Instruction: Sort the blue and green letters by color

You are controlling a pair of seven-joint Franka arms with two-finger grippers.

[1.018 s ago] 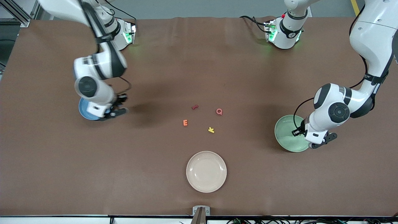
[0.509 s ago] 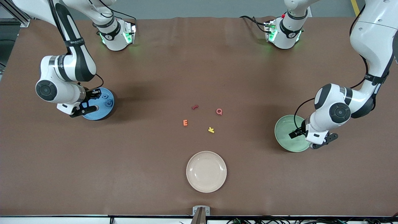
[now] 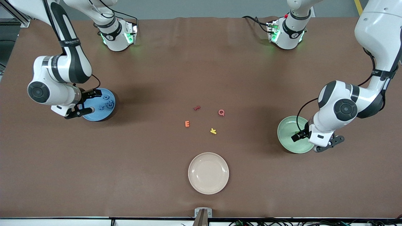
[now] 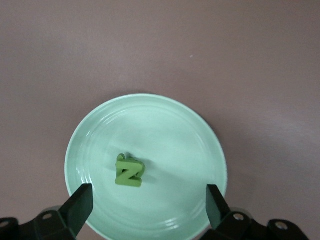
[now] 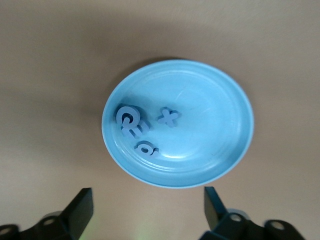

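The brown tabletop (image 3: 201, 62) carries three plates. The cream plate (image 3: 208, 173) lies nearest the front camera, midway between the arms' ends. The green plate (image 3: 290, 133) lies toward the left arm's end, and the blue plate (image 3: 100, 108) toward the right arm's end. The left tool (image 3: 314, 142) hangs over the green plate, its fingers (image 4: 77, 207) spread wide and holding nothing. The right tool (image 3: 84, 101) hangs over the edge of the blue plate, likewise wide open and empty, as its fingers (image 5: 80, 210) show. In the blue plate lie the blue letters (image 5: 142, 130): an X apart from two that touch or overlap and a third close by them. In the green plate the green letters (image 4: 130, 171) sit piled together near its middle, an N on top; how many lie under it cannot be told. On the bare tabletop between the plates lie four small letters: a dark red one (image 3: 197, 108), a pink Q (image 3: 221, 112), an orange E (image 3: 187, 123) and a yellow K (image 3: 213, 131).
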